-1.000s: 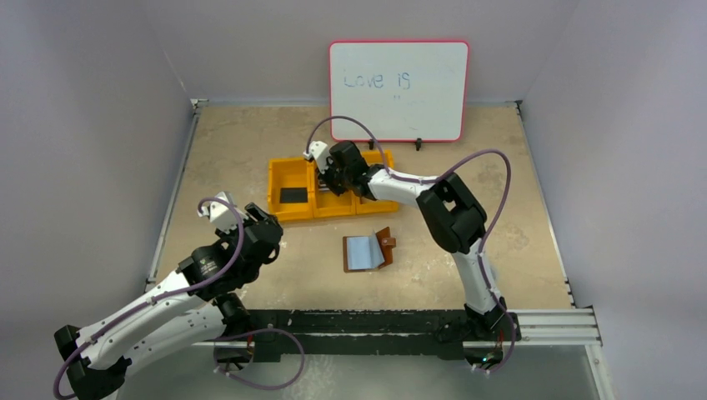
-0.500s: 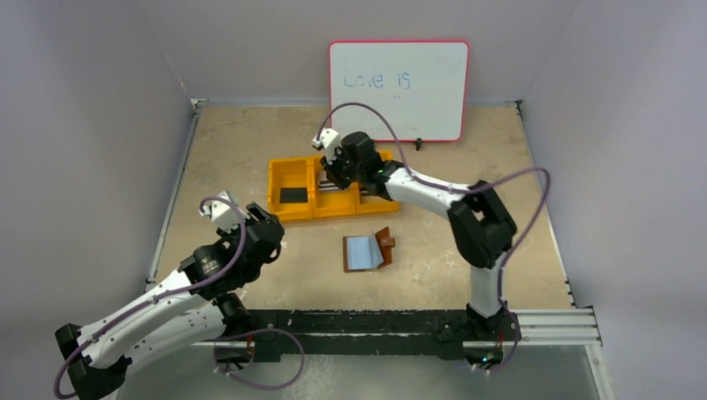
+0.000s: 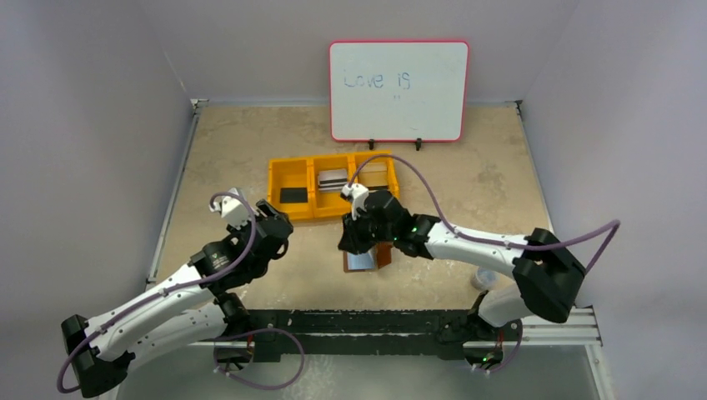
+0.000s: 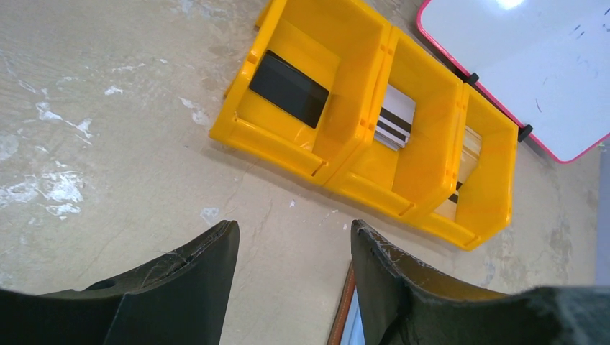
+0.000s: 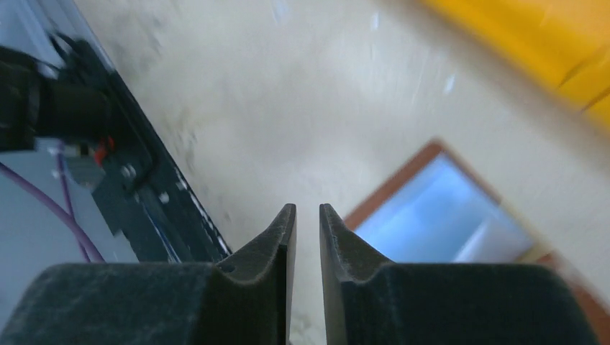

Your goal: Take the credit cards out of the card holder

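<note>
Brown leather bifold card holder [image 3: 367,262] lies open and flat on the beige mottled surface [image 3: 483,183], just on the near side of the yellow three-compartment plastic bin [image 3: 288,212], below its middle and right cells. The pale clear sleeve faces up. From the overhead view my right arm covers the corner nearest the bin. I can't make out whether any card sits in the sleeves.

Credit cards are in the bin, in every cell:
- thin black card [image 4: 289,88] in the left cell, propped at a slant
- grey-white cards with dark stripes [image 4: 395,122] in the middle cell
- pale beige card [image 4: 469,144] in the right cell, leaning on the wall

Right claw [image 3: 347,244] hangs over the holder's edge on the side toward the bin. In its wrist view the fingers [image 5: 284,237] are only a sliver apart with nothing between them. The holder's blue-tinted sleeve [image 5: 446,215] shows to one side of the tips, blurred. The tips don't touch the surface.

Left claw [image 3: 280,233] sits on the near side of the bin's left cell, apart from the bin and off to the holder's left. Its fingers [image 4: 194,280] are spread wide and empty, over bare surface, with a strip of the holder's brown edge beside one finger.

White dry-erase board with a red frame [image 3: 398,90] stands beyond the bin at the far wall, with "Love is" in blue.
</note>
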